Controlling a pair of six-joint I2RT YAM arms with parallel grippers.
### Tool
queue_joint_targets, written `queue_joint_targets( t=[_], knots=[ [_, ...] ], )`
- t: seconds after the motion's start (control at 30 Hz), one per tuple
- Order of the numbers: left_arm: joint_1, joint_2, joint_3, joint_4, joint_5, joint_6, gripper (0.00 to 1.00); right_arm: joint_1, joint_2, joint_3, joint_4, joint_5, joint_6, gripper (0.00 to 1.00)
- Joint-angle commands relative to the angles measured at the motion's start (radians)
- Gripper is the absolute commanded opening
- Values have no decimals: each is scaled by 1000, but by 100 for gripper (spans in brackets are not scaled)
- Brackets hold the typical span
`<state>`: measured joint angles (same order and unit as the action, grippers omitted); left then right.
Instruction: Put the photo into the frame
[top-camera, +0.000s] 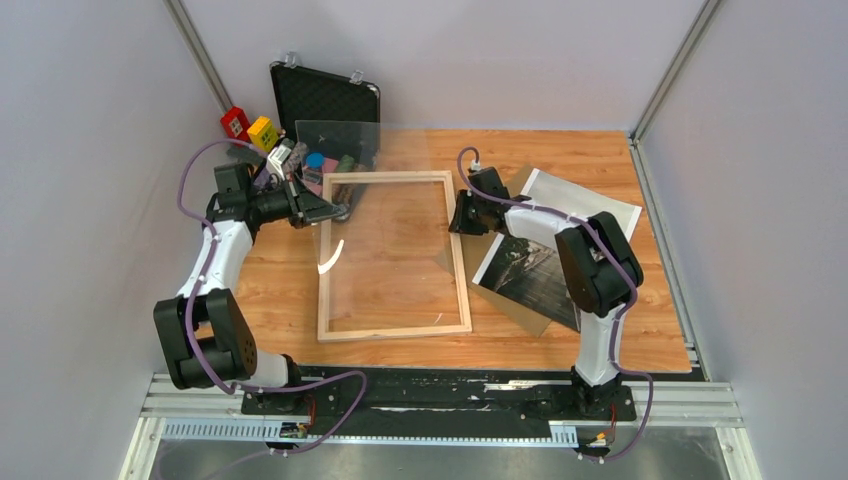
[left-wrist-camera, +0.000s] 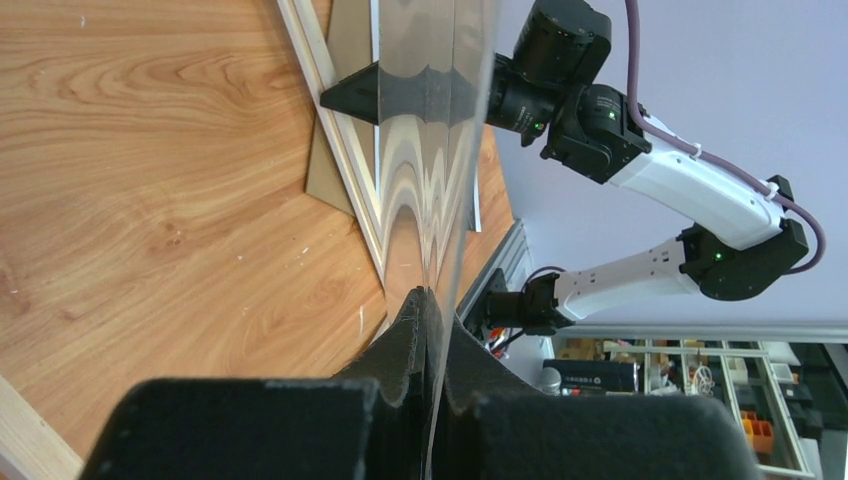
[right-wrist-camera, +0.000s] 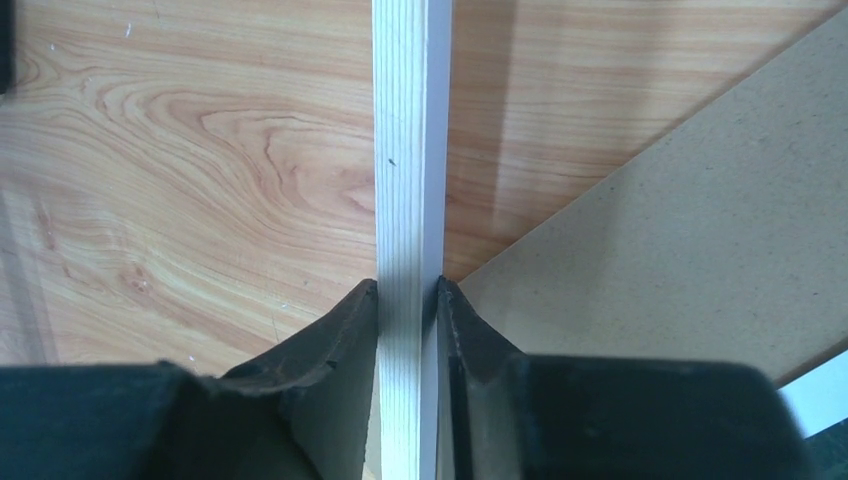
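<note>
Between right jaws, the frame (right-wrist-camera: 410, 150).

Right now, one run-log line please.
left jaws: shut on clear rectangular pane, raised | right jaws: shut on pale wooden rectangular frame | dark rectangular pier photo: outside frame

Occlusions
Right arm (top-camera: 590, 255) covers mid photo (top-camera: 530, 275); backing board (top-camera: 525, 312) mostly buried; clutter (top-camera: 300, 160) behind clear pane (top-camera: 355, 140) too small to ID; frame (right-wrist-camera: 410, 200) cropped in right wrist view.

Pale, fine-grained wood frame (top-camera: 394, 330), glossy clear pane (left-wrist-camera: 430, 180) — matt brown board (right-wrist-camera: 680, 260)
</note>
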<state>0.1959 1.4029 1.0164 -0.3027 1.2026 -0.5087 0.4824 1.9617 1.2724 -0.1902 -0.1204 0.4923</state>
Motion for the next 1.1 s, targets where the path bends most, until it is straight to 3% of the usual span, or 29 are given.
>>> queue_joint_targets(
  t=[0.0,0.2,0.43,0.7,1.07],
  knots=[
    [-4,-52,-3,43,36,1,0,13,-68,22,6,3,49,30],
    [-3,-56,-44,77,40,-16,0,15,-91,25,3,21,38,52],
    [-4,-47,-66,126,59,-41,0,10,-135,33,-3,56,-4,65],
    [-28,-30,-78,152,83,-45,0,-44,-185,3,35,-2,-61,68],
    [-52,-10,-80,135,82,-19,0,-102,-171,-48,116,-129,-106,62]
  ],
)
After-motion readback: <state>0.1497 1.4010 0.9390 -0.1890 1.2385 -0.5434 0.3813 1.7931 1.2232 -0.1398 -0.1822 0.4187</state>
